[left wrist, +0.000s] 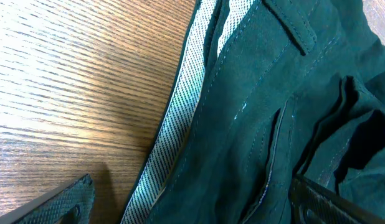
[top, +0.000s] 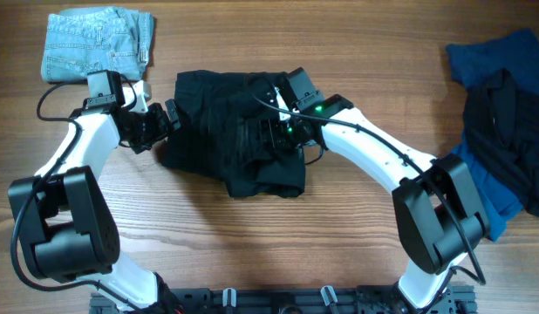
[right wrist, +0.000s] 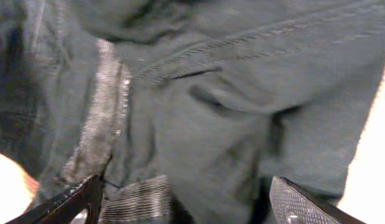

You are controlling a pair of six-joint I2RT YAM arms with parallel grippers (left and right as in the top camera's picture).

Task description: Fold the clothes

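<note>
A black pair of shorts (top: 230, 131) lies crumpled at the table's middle. My left gripper (top: 165, 122) is open at the garment's left edge; in the left wrist view its fingers straddle the dark cloth (left wrist: 255, 124) and its ribbed grey waistband (left wrist: 174, 124). My right gripper (top: 274, 131) is open on top of the garment's right half; in the right wrist view its fingers (right wrist: 186, 202) span the dark fabric (right wrist: 230, 112) and a strip of waistband (right wrist: 142, 199).
A folded light-blue denim piece (top: 95, 44) lies at the back left. A heap of blue and black clothes (top: 505, 113) lies at the right edge. Bare wooden table (top: 252, 244) shows in front.
</note>
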